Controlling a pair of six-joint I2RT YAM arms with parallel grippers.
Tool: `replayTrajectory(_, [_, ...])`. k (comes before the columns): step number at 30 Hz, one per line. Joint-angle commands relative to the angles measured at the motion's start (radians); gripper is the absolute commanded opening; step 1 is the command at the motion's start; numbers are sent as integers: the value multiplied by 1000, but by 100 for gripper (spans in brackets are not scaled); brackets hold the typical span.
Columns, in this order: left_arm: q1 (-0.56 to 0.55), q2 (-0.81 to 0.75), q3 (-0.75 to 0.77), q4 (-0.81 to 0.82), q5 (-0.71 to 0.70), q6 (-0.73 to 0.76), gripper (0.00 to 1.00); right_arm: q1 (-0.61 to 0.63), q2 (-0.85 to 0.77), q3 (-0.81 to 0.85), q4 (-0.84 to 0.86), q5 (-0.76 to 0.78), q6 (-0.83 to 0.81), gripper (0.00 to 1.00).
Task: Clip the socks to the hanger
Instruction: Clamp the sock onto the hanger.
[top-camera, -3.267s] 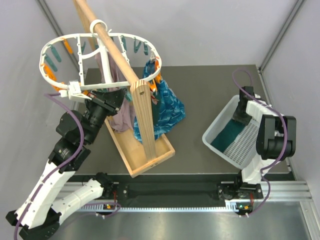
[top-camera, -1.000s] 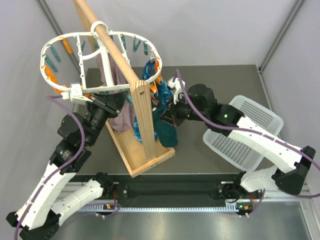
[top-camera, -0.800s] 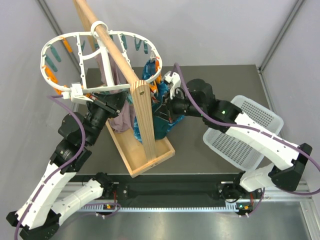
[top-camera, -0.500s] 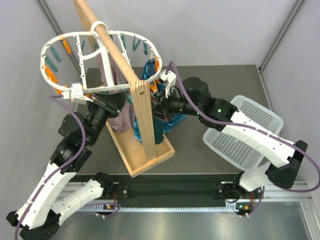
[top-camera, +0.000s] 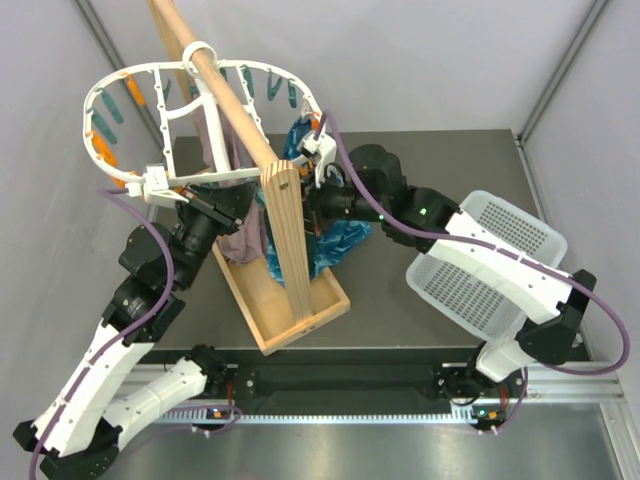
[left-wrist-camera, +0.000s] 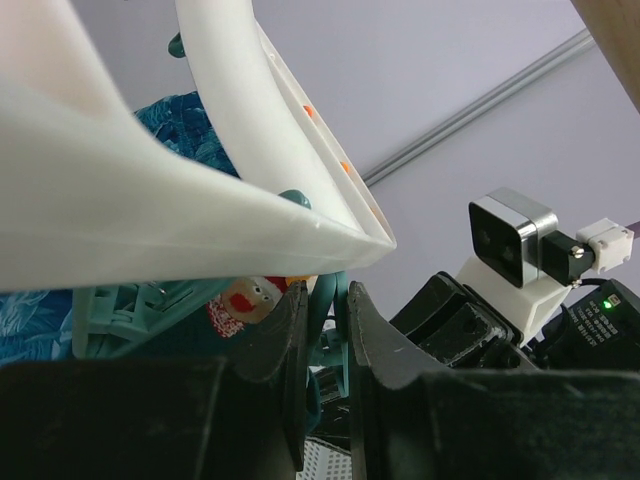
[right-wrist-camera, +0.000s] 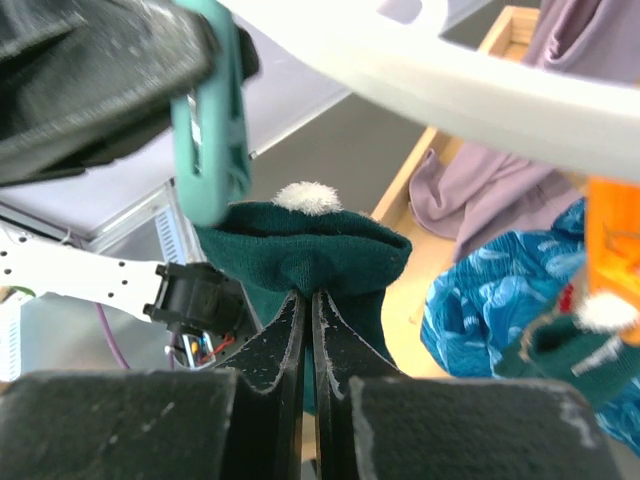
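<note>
Overhead view from behind; two close, upward-tilted wrist views under the shared hanger (left-wrist-camera: 120, 200)

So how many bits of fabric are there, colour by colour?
Dark green: 2, the held sock and the other sock
Blue mottled cloth: 1
Mauve cloth: 1
Total: 4

Shows a dark teal-green sock (right-wrist-camera: 300, 258) with a white pom-pom, white hanger (right-wrist-camera: 480, 95), teal peg (right-wrist-camera: 210, 120), orange peg (right-wrist-camera: 612, 240), mottled bright blue cloth (right-wrist-camera: 490, 300) and seemingly mauve-grey cloth (right-wrist-camera: 470, 200).
</note>
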Motion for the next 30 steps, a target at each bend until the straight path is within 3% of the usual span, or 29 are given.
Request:
replayTrajectory(1, [-3,13,-2,9,35,-10,0,28,16,77,12,-16,0,0])
replayTrajectory(30, [-1,16,-9,6,50,-24,0,41,-19,102,60,3,2,0])
